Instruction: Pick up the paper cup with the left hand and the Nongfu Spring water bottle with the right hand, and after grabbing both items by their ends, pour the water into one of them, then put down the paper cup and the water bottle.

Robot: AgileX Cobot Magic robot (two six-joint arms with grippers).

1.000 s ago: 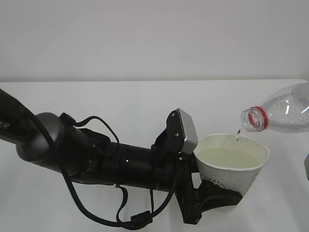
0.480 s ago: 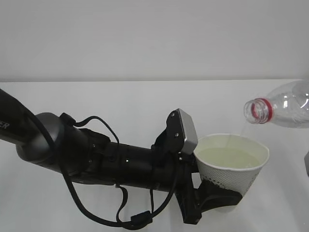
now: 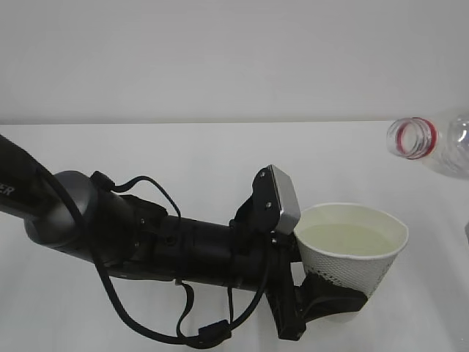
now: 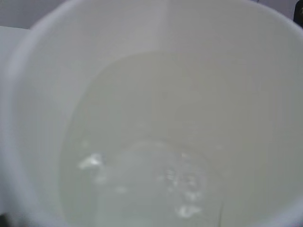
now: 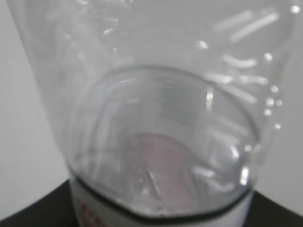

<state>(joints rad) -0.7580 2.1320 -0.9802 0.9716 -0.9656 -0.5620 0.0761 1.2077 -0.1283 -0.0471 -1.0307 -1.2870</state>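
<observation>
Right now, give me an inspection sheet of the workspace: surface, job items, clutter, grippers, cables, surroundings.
Surface: plain white table, no spill seen.
Job's things: white tapered paper cup upright, holding clear water partway up; clear plastic bottle with red neck ring uncapped, mouth up and to the right of the cup, apart from it, no stream falling.
Clutter: nothing seen.
Grippers: black left gripper clamped round the cup's lower part; right gripper's fingers not visible, black body under the bottle's label end in the wrist view, bottle carried aloft.
Cables: black cables loop under the left arm, hanging free.
Surroundings: bare pale wall.
</observation>
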